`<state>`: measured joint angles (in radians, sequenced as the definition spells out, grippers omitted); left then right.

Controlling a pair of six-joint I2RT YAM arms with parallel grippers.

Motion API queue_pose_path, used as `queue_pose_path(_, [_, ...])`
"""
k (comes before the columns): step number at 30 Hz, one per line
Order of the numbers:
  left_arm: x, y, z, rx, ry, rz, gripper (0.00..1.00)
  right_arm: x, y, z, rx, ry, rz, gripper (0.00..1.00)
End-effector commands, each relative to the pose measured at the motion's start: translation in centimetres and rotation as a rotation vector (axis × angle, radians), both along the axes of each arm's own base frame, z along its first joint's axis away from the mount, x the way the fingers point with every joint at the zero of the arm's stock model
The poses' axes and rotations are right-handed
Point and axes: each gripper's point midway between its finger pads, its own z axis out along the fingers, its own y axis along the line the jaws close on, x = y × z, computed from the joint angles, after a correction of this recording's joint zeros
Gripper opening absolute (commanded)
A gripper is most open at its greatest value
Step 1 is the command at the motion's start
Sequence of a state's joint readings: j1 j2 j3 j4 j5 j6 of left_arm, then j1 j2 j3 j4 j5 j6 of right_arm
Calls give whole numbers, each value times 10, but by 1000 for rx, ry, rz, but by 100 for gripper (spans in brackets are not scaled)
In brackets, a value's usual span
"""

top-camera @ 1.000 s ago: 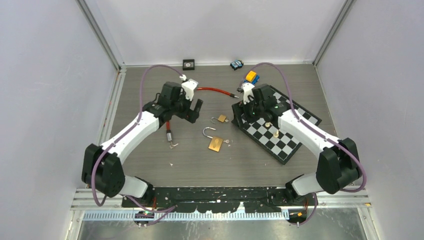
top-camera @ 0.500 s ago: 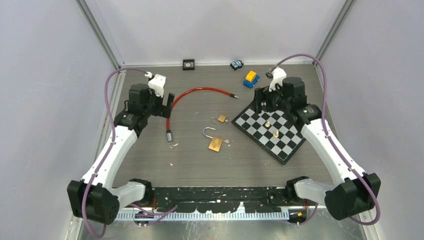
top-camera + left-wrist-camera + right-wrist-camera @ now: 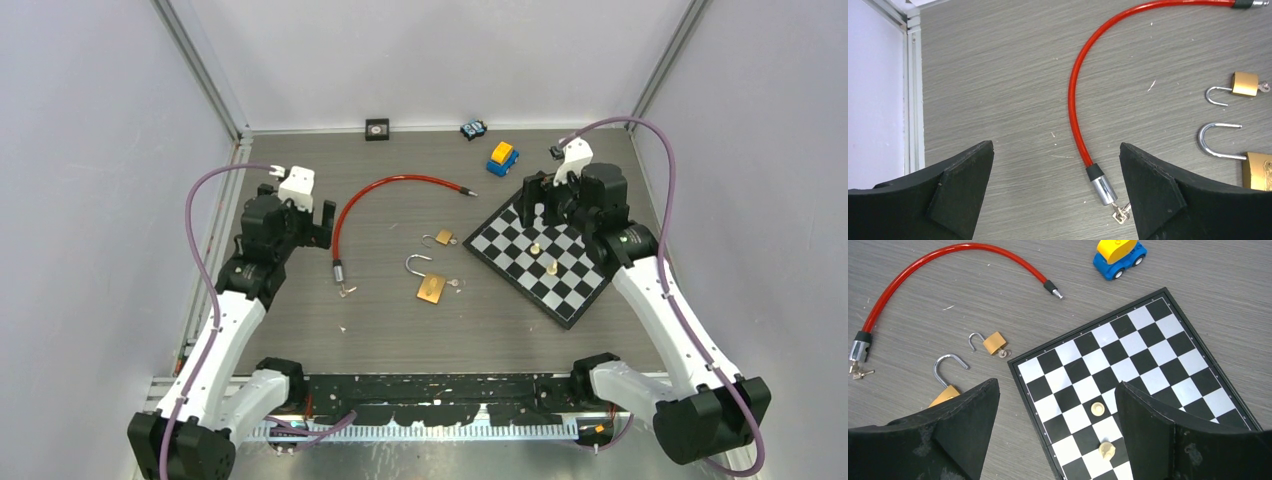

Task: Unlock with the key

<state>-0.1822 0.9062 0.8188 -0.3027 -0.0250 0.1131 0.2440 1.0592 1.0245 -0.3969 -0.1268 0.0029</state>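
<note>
**Left hand** (image 3: pixel 1055 147): fingers spread wide, gripping nothing, over the bare grey wood-grain worktop (image 3: pixel 998 75).

**Right hand** (image 3: pixel 1057 385): fingers likewise wide apart and empty, over the black-and-white chessboard (image 3: pixel 1148 340). Two pale round chess pieces (image 3: pixel 1097 408) lie between its fingers.

**Large brass padlock** (image 3: pixel 431 288): between the two hands, steel shackle swung open.
- Long axis runs away from the arm bases, shackle at the far end and leaning slightly left.
- The left wrist view cuts its body off at the right edge.
- In the right wrist view it is mostly hidden behind the left finger.

**Small silver key** (image 3: pixel 456 283): at the large brass padlock's right side. It is too small to tell whether it sits in the keyhole.

**Small brass padlock** (image 3: pixel 994 342): beyond the large one, shackle open and pointing left.

**Red cable lock** (image 3: pixel 1078 100): arcs ahead of the left hand. Its steel barrel end is just beside that hand's right finger. Its free tip points toward the right hand.

**Blue-and-yellow toy car** (image 3: pixel 1119 255): beyond the right hand, its top cut off.
</note>
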Motion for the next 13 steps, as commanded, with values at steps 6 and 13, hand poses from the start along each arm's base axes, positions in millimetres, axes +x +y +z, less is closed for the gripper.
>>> queue_pose_path(6, [5, -8, 24, -56, -85, -32, 100, 10, -1, 3, 19, -45, -7, 90])
queue_pose_path(13, [6, -9, 17, -51, -63, -36, 100, 11, -1, 1, 17, -42, -9, 91])
